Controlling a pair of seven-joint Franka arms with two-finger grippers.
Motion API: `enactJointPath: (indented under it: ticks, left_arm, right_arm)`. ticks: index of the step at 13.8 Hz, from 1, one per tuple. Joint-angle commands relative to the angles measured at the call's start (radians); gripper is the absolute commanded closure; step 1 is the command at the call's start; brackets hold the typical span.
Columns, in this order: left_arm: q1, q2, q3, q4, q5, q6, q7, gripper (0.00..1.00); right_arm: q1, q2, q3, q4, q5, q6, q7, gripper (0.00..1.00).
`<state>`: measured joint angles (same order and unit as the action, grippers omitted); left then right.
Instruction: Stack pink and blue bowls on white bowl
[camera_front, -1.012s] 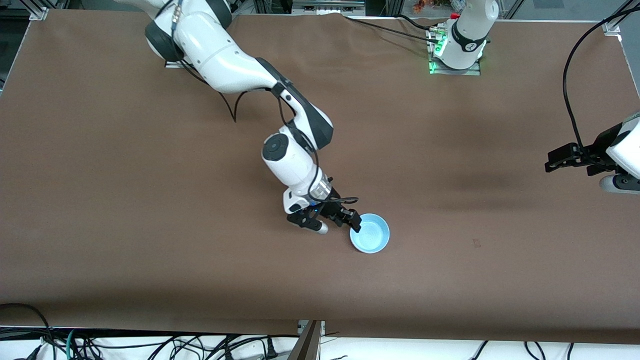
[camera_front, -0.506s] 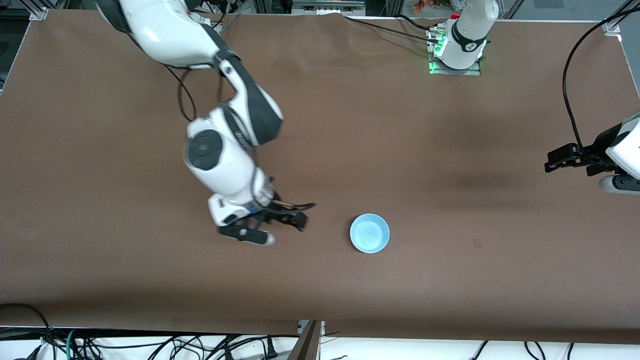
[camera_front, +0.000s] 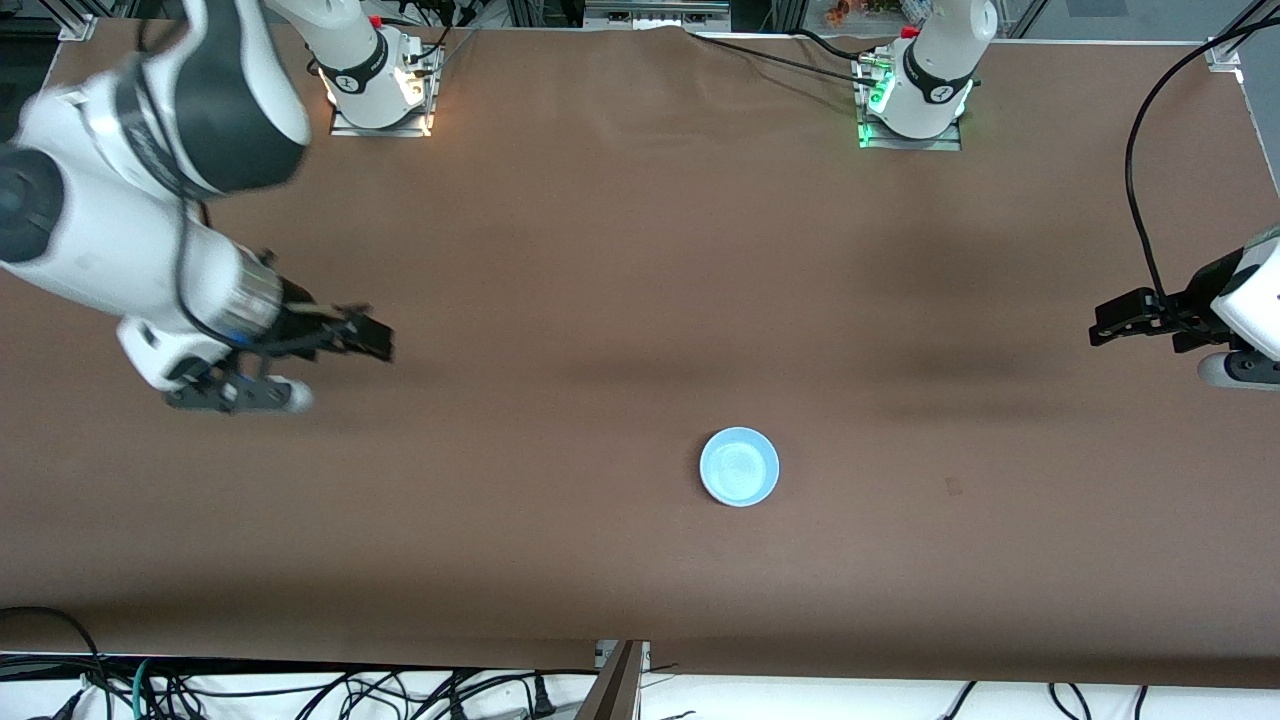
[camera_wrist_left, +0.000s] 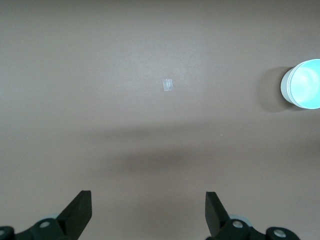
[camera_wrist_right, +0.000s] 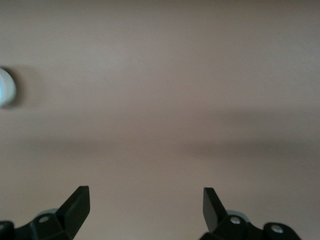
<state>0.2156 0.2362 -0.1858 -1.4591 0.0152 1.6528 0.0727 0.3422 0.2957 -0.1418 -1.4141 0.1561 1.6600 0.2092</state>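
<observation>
The blue bowl (camera_front: 739, 466) topped a stack on the counter (camera_front: 620, 250), near centre — white rim beneath, pink unseen, so stacking looked done. Right gripper (camera_front: 330, 352) hung at the stack's ten o'clock, jaws open, empty; left gripper (camera_front: 1120, 320) waited at two o'clock, likewise.

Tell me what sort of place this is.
Probably a robotics lab: two arms bolted to a brown-covered table, loose cables along its edge, and one blue bowl set out as a prop.
</observation>
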Motion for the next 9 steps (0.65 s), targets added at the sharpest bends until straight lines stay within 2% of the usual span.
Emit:
enactJointPath:
  ticks: [1,3,9]
  left_arm:
    - [0.007,0.015,-0.004,0.031,-0.006,-0.018,0.013,0.0]
    - [0.008,0.015,-0.004,0.031,-0.006,-0.016,0.013,0.0]
    - [0.008,0.015,-0.004,0.031,-0.006,-0.016,0.013,0.0]
  right_arm:
    - [0.017,-0.217,-0.012,-0.287,-0.071,0.053,-0.059,0.0]
    - [0.017,-0.263,-0.025,-0.336,-0.084,0.052,-0.086,0.0]
    - [0.015,-0.251,-0.033,-0.284,-0.122,0.041,-0.158,0.0]
